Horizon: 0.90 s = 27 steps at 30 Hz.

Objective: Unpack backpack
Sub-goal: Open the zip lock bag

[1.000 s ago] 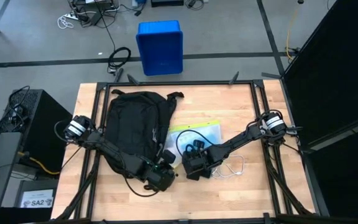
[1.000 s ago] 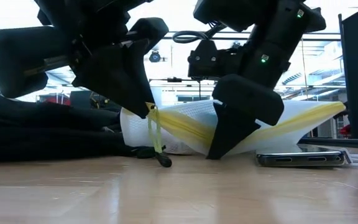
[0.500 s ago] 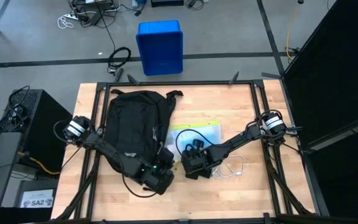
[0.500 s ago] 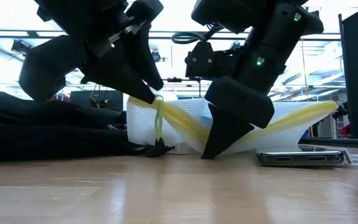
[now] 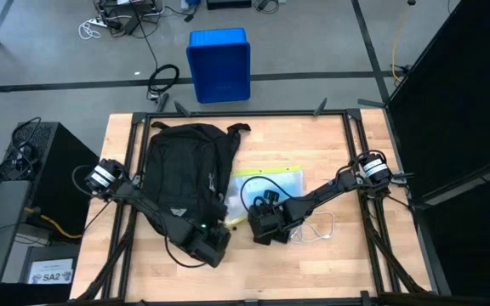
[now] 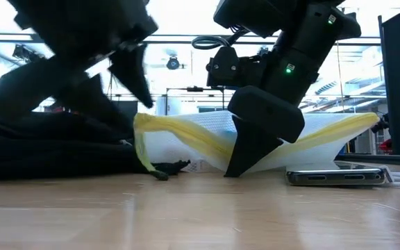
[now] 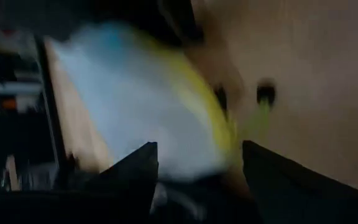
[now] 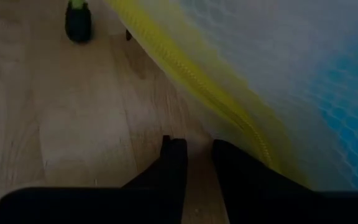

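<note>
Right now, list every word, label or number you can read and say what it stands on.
"SA2": white label on the floor beside the table's left edge.
Backpack: small white logo, no letters readable.
Mesh pouch: blue patch, print unreadable.
Nothing else legible.

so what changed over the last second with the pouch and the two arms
The left claw let go of the yellow pull cord and drew back from the mesh pouch; the cord now hangs loose. The right claw stayed nearly shut at the pouch's yellow zipper edge. The backpack and phone did not move.
</note>
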Tool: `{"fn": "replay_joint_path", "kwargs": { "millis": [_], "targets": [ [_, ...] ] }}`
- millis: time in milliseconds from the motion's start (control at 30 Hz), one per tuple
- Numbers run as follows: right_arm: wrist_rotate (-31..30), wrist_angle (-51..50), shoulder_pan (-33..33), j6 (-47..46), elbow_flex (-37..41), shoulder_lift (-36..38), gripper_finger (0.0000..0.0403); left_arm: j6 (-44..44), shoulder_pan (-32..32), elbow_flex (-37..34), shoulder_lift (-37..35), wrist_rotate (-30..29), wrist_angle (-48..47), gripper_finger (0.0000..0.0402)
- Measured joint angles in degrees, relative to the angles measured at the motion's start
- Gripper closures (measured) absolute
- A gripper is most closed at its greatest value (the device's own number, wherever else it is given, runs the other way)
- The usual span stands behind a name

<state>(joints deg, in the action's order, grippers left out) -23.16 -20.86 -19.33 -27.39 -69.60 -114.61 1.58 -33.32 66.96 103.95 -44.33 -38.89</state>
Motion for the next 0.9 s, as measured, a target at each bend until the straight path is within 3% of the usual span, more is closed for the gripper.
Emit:
{"fn": "replay_joint_path", "kwargs": {
  "millis": [200,367,467,567,633,767,833,900],
  "targets": [
    [0.0,0.0,0.0,0.0,0.0,0.0,0.0325,-10.4,-1.7,0.0,-4.6,-4.8,-10.2,0.0195],
    [0.0,0.0,0.0,-0.1,0.0,0.0,0.0323,-11.0,-5.1,-4.5,-11.0,-10.2,-6.0,0.0207],
    [0.0,0.1,0.0,-0.1,0.0,0.0,0.0329,-8.2,-6.1,-12.6,-16.0,-12.1,3.7,0.0214],
    [0.1,0.2,0.0,-0.1,0.0,0.0,0.0335,-2.8,-5.7,-22.8,-21.2,-12.2,20.2,0.0218],
    [0.1,0.2,0.0,0.0,0.0,0.0,0.0338,3.4,-4.5,-29.9,-23.8,-8.9,34.4,0.0218],
    [0.2,0.4,0.0,0.0,0.0,0.0,0.0340,14.8,-1.5,-40.9,-25.0,3.1,60.9,0.0218],
    [0.1,0.4,0.0,0.0,0.0,0.0,0.0337,19.1,-0.3,-43.4,-24.3,7.2,66.6,0.0218],
    [0.2,0.5,0.0,0.0,0.0,0.0,0.0333,20.7,0.1,-43.9,-23.6,8.3,66.5,0.0218]
  ]
}}
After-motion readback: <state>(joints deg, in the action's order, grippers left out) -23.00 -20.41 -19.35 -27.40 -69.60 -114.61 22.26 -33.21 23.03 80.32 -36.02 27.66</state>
